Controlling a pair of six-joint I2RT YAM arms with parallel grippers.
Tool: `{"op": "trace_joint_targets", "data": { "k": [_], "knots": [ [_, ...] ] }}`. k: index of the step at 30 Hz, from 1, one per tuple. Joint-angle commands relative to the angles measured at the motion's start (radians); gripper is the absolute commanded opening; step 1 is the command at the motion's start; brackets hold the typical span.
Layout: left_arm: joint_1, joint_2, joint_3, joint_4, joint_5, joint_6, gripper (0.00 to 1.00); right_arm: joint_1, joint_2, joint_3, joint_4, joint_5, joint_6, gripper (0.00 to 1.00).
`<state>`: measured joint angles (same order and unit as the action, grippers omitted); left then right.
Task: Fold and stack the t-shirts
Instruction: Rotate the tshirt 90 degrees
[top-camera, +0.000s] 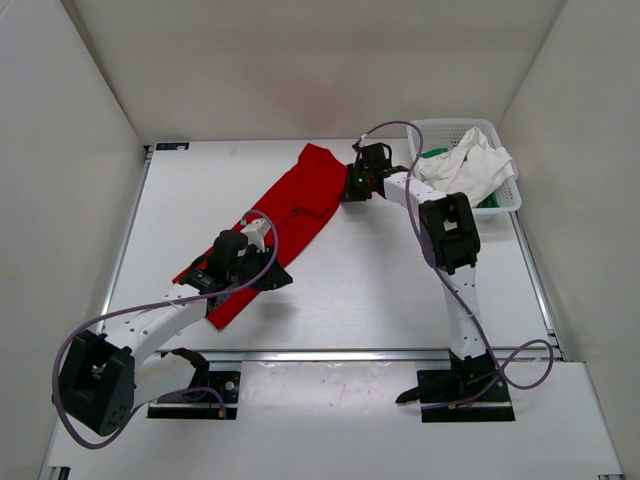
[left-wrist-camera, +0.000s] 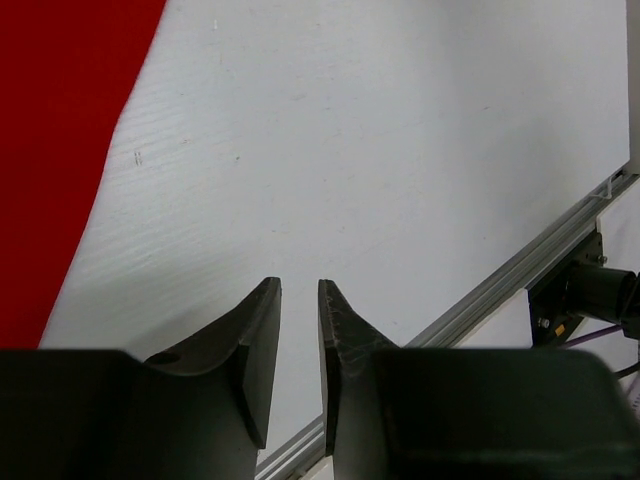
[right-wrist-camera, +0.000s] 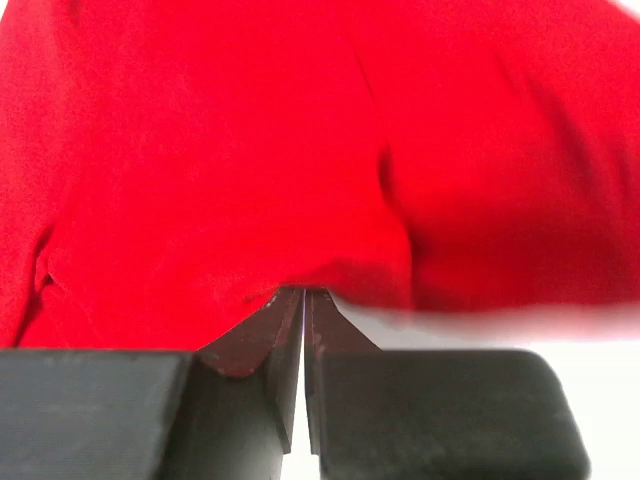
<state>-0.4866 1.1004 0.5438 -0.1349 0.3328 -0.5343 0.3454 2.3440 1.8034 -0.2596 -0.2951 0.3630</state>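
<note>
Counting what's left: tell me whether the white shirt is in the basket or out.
In. The white shirt lies heaped inside the basket, over green cloth.

The flat white table (top-camera: 380, 290) carries a bright red soft cloth t-shirt (top-camera: 300, 205) spread diagonally, and a white plastic mesh basket (top-camera: 452, 124) at its far right corner.

free table (top-camera: 380, 290) mid-right, red shirt (top-camera: 300, 200) spread left, basket (top-camera: 450, 124) far right corner

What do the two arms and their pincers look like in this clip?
The left arm and right arm have white links, chunky black joints and looping purple cables. The left pincer and right pincer each have two dark, wedge-shaped fingers on a black block.
</note>
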Motion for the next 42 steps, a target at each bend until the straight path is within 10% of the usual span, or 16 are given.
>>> {"op": "trace_joint_targets", "data": {
  "k": [1, 12, 26, 33, 42],
  "knots": [
    [0.003, 0.018, 0.050, 0.006, -0.008, 0.016, 0.33, -0.016, -0.004, 0.154, -0.145, 0.023, -0.047, 0.04],
    [0.103, 0.029, 0.104, 0.001, 0.028, 0.000, 0.33, 0.151, -0.673, -0.748, 0.304, -0.030, 0.111, 0.32],
    [0.209, -0.068, 0.202, -0.091, 0.025, 0.040, 0.38, 0.448, -0.301, -0.592, 0.563, 0.125, 0.396, 0.45],
    [0.229, -0.085, 0.191, -0.123, 0.031, 0.057, 0.36, 0.465, -0.186, -0.544, 0.562, 0.136, 0.487, 0.22],
    [0.129, -0.034, 0.131, -0.088, -0.026, 0.047, 0.37, 0.192, -0.488, -0.834, 0.476, -0.057, 0.325, 0.00]
  ]
}}
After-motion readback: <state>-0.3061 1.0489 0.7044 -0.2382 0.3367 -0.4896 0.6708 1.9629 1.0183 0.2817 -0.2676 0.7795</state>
